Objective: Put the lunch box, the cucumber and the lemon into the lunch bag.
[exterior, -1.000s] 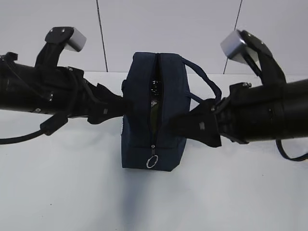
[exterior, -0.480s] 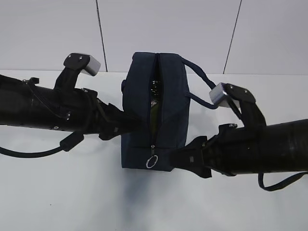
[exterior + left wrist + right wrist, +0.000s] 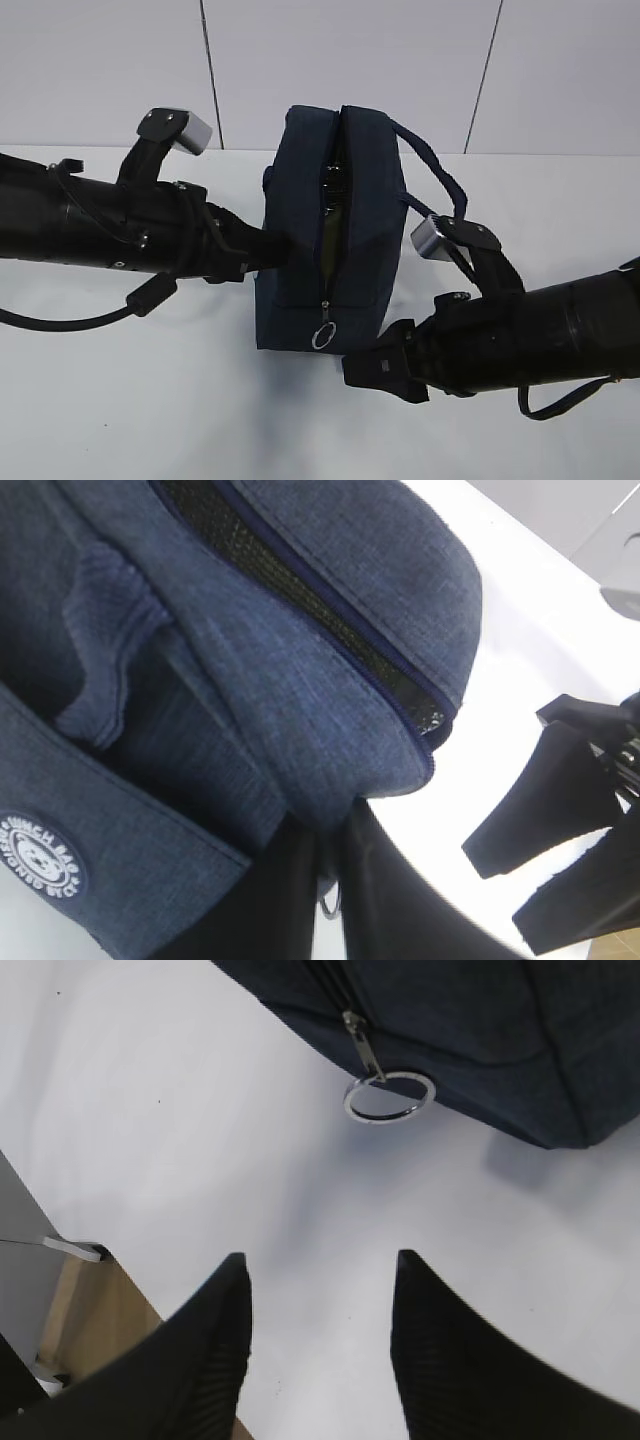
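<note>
Lunch bag [image 3: 330, 230] zipper ring [image 3: 390, 1096] lies just beyond the right gripper [image 3: 320, 1300], whose jaws stand wide and empty; left gripper [image 3: 330, 880] pinches bag fabric.

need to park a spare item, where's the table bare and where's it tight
Bare: the white table in front of the left arm, and the near strip ahead of the lunch bag. Also behind the left arm, by the wall. Crowded: both flanks of the bag, left tool pinching its fabric, right tool open near the ring pull.
</note>
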{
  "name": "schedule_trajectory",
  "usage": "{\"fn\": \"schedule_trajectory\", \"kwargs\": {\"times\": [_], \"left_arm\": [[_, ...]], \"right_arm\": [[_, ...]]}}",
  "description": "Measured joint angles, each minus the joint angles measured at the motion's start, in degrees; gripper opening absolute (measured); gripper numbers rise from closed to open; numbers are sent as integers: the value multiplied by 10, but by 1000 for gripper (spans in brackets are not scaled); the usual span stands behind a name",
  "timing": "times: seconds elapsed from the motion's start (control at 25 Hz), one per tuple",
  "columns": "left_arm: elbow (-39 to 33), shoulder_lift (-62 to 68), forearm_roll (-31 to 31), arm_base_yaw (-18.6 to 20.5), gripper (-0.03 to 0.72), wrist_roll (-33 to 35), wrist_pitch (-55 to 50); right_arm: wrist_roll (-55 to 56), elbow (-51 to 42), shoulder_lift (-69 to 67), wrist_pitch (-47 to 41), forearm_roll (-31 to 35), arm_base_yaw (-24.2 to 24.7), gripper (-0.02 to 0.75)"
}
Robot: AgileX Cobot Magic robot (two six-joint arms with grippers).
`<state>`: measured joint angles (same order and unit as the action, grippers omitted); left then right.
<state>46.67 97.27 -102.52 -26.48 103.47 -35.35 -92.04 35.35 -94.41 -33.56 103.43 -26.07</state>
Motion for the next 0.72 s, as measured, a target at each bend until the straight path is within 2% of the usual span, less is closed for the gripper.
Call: {"fn": "schedule_trajectory", "kwargs": {"times": [0.36, 0.72], "left_arm": [[0, 0, 0, 0, 11, 0, -3], [0, 0, 0, 0, 11, -17, -32]], "right_arm": [[-11, 0, -1, 1, 1, 0, 368], [-26, 0, -1, 51, 1, 0, 368]]}}
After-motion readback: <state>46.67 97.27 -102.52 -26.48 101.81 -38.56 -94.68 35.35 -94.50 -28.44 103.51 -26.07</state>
